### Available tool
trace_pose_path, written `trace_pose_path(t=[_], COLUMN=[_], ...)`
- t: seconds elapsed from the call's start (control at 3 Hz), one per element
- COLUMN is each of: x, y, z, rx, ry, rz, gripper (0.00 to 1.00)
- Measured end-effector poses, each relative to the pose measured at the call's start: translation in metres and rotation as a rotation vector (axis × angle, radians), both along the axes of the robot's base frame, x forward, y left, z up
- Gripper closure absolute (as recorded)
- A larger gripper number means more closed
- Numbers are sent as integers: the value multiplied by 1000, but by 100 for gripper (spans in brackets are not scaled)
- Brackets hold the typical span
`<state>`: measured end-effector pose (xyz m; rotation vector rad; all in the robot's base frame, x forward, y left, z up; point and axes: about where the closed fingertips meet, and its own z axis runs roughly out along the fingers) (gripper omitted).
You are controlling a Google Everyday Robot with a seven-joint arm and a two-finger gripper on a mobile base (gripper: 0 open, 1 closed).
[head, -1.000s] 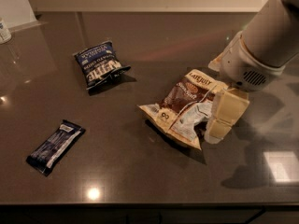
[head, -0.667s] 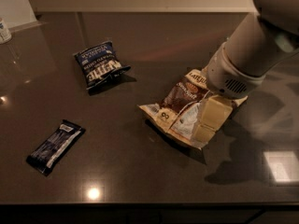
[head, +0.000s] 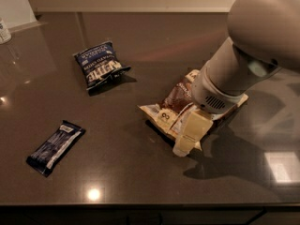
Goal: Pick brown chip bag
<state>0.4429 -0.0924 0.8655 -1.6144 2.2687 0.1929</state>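
Observation:
The brown chip bag (head: 174,108) lies crinkled on the dark table (head: 140,172), right of the middle, with cream edges and a pale patch. My gripper (head: 186,139) comes down from the upper right on a bulky white arm and sits right over the bag's near right part. One cream finger (head: 192,130) shows, reaching to the bag's front edge. The arm hides much of the bag's right side.
A smaller dark blue chip bag (head: 99,67) with white lettering lies at the back left. A slim dark blue bar wrapper (head: 55,146) lies at the front left. A white container (head: 3,31) stands at the far left edge. The table's front edge runs along the bottom.
The arm has swung left and lowered, so the gripper now covers more of the brown bag. The bag and the other packages have not moved.

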Motion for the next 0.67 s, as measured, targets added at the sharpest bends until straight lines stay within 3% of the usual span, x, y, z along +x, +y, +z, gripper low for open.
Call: trace_pose_path(t=[0.67], x=[9], y=[9], z=[-25], rx=[-1], ry=[-17], rz=[-22], gripper=[0])
